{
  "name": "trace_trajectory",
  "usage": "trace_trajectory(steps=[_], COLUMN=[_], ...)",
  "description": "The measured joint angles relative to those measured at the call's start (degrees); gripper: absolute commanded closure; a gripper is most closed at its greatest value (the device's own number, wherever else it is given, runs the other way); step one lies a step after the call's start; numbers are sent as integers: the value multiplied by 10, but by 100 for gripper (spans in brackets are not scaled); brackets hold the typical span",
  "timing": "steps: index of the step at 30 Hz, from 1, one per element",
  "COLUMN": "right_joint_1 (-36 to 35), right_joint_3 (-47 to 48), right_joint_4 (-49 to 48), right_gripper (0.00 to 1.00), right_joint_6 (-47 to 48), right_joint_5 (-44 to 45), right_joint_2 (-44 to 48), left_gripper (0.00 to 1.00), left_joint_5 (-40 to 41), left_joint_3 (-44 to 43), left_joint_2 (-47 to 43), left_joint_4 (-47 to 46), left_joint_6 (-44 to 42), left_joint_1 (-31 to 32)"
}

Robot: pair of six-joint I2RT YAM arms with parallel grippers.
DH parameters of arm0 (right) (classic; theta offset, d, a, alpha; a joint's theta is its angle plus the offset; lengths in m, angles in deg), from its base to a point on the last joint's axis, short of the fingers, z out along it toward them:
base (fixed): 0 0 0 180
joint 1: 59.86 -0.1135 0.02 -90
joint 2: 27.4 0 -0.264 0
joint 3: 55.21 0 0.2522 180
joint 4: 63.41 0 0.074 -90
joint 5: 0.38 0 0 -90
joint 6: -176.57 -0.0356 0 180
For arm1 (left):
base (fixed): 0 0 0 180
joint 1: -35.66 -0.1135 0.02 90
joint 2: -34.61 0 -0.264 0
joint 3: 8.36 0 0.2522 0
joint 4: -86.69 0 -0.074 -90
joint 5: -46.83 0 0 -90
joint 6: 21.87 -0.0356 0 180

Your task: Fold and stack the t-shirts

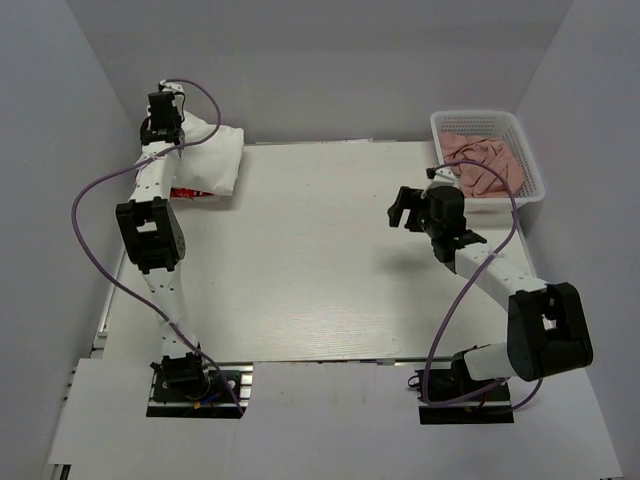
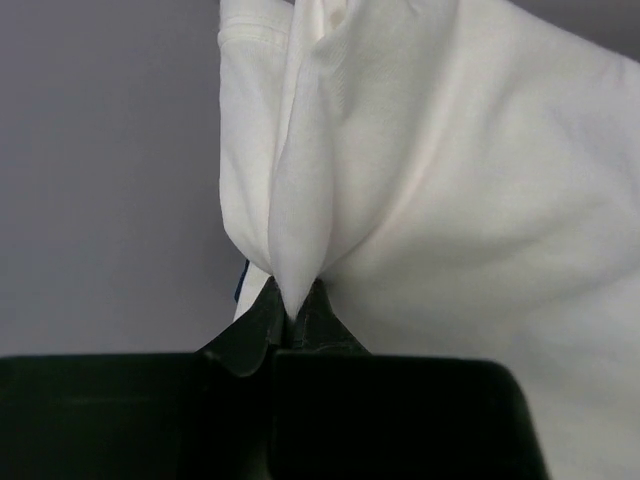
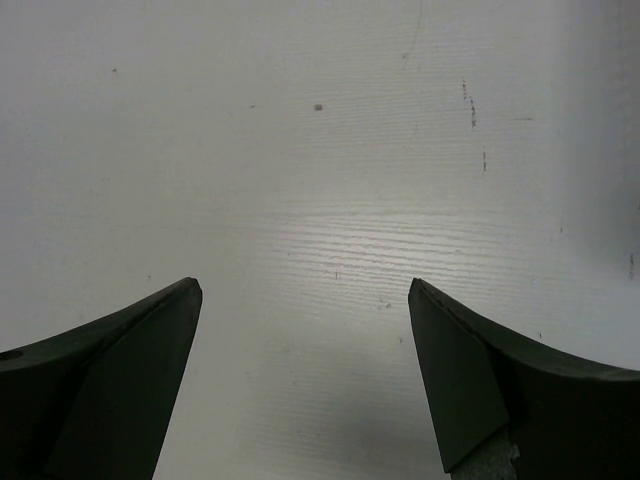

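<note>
T-shirt (image 1: 210,160) sits bunched and white at the far-left corner of the bench (image 1: 320,270) in the top view, with your left hand (image 1: 168,130) right on it. Your right hand (image 1: 405,208) hovers over the bench's right side, near a basket (image 1: 482,116) of pink cloths (image 1: 480,165). Left wrist cam: jaws clenched tight on a fold of the shirt, fabric bulging above them. Right wrist cam: jaws spread wide, released, bare bench showing between them.
</note>
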Motion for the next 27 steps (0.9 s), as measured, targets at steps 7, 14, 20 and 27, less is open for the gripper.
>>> trace_trajectory(steps=[7,14,20,27], right_joint_1=[0,-3,-3,-3], right_joint_3=[32,43,43,44], right_joint_4=[4,10,14,18], right_gripper=[10,10,10,10], right_joint_6=[5,2,-2,-4], right_joint_5=[1,-9,-10,-10], right_joint_2=[-34,-60,-63,-63], left_gripper=[100,100,94,0], left_joint_5=[9,35,70,108], left_joint_3=[-16,-17,-21,-34], left_joint_2=[54,55,57,64], left_joint_4=[-17,-44,-60,-75], left_joint_6=[33,60,87,125], left_joint_1=[-36,-43,-46,-63])
